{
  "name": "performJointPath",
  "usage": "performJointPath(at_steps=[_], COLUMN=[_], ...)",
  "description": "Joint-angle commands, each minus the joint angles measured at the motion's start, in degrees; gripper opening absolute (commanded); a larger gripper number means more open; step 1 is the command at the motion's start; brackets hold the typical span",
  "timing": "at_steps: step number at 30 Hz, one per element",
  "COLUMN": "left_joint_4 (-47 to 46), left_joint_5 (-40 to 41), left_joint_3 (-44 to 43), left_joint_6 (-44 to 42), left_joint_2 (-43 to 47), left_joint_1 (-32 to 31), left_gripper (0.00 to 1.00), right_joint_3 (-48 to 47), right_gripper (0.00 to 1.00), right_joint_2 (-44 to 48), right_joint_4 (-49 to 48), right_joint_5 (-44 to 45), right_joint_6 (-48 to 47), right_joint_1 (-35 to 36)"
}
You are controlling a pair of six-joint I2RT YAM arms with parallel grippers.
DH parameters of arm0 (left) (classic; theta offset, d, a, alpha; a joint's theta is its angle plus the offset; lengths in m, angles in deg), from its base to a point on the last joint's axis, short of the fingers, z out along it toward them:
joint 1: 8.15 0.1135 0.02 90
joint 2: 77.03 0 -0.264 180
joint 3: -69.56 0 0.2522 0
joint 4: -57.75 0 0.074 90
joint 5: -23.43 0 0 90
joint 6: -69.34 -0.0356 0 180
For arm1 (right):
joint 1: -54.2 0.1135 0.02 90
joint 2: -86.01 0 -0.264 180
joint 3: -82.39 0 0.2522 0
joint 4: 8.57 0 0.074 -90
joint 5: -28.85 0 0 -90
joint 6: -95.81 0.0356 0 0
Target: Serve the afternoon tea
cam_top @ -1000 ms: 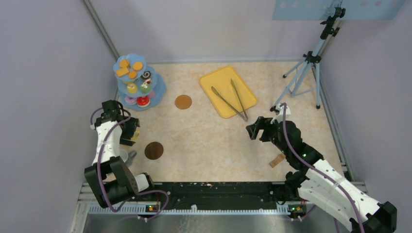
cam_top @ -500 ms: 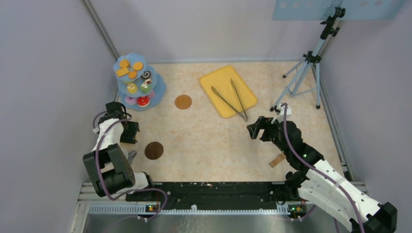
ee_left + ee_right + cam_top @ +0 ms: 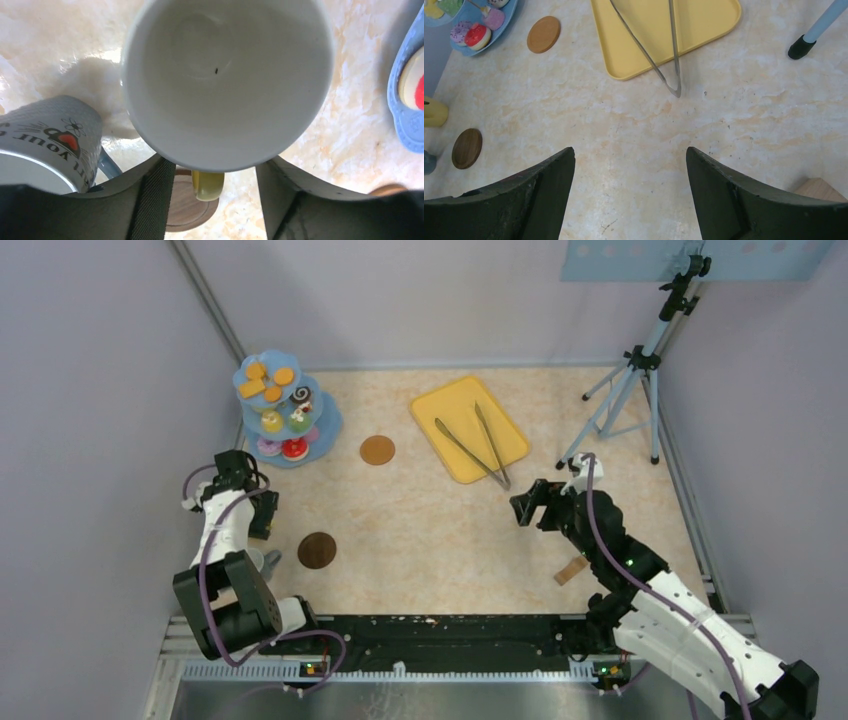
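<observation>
In the left wrist view I look straight down into the yellow mug (image 3: 227, 75), white inside, with its yellow handle (image 3: 207, 185) between my fingers. My left gripper (image 3: 212, 165) is partly open around the mug's handle; from above the left gripper (image 3: 262, 515) hides the mug. The grey-white mug (image 3: 45, 145) stands close beside it. A dark brown coaster (image 3: 317, 550) lies just right of them, a lighter coaster (image 3: 377, 450) further back. Toy cakes and orange biscuits fill the blue tiered stand (image 3: 280, 410). My right gripper (image 3: 527, 505) hovers open over bare table.
A yellow tray (image 3: 440, 405) at the back holds long metal tongs (image 3: 475, 445). A tripod (image 3: 630, 390) stands at the back right. A small wooden block (image 3: 571, 570) lies beside the right arm. The left wall runs close to the left arm.
My left gripper has dropped over the yellow mug, which now hides beneath it, and its jaws have narrowed. The right arm has stayed where it was.
</observation>
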Motion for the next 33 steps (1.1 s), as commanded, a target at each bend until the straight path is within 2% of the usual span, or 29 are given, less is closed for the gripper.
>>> performJointPath(at_steps=[1,5,8,12,16,18,20,24,27,30,33], left_joint_4=[-0.5,-0.6,-2.9,-7.2,-7.6,-7.6,-7.1,-5.7,-3.0,-2.3,-3.2], left_joint_5=[3.9,5.4,5.3,4.8,5.4,4.9,4.2,1.7,2.8,7.1,10.0], left_joint_3=[-0.6,-1.8,-1.2,1.1,1.7,1.9,1.9,1.6,0.9,0.0,-3.6], left_joint_6=[-2.5,-3.9,-5.5,-7.8,-9.3,-10.2,-10.5,-10.9,-6.7,-0.6,-0.4], left_joint_2=[0.0,-3.0,-2.8,-0.5,0.5,1.2,2.3,6.5,11.5,15.0,12.2], left_joint_1=[0.3,0.3,0.3,0.3,0.3,0.3,0.3,-1.2,-8.5,-21.1,-30.7], left_gripper=[0.68,0.67,0.6,0.44,0.28,0.17,0.01,0.0,0.0,0.0,0.0], right_joint_3=[-0.1,0.0,0.3,0.5,0.5,0.5,0.5,0.5,0.6,1.2,1.7], right_gripper=[0.8,0.8,0.8,0.8,0.8,0.8,0.8,0.8,0.8,0.79,0.79], right_joint_2=[0.5,0.7,0.6,0.5,0.5,0.5,0.5,0.5,0.4,1.0,1.5], right_joint_4=[-1.3,-1.3,-1.3,-1.4,-1.4,-1.6,-1.7,-1.7,-1.8,-2.2,-3.3], right_joint_5=[0.7,1.0,1.0,0.8,0.7,0.6,0.5,0.4,0.4,0.5,0.4], right_joint_6=[-0.9,-0.7,-0.8,-0.7,-0.5,-0.4,-0.3,-0.2,0.0,0.7,1.0], right_joint_1=[-0.3,-0.3,-0.3,-0.2,-0.2,-0.3,-0.3,-0.3,-0.2,-0.3,-0.3])
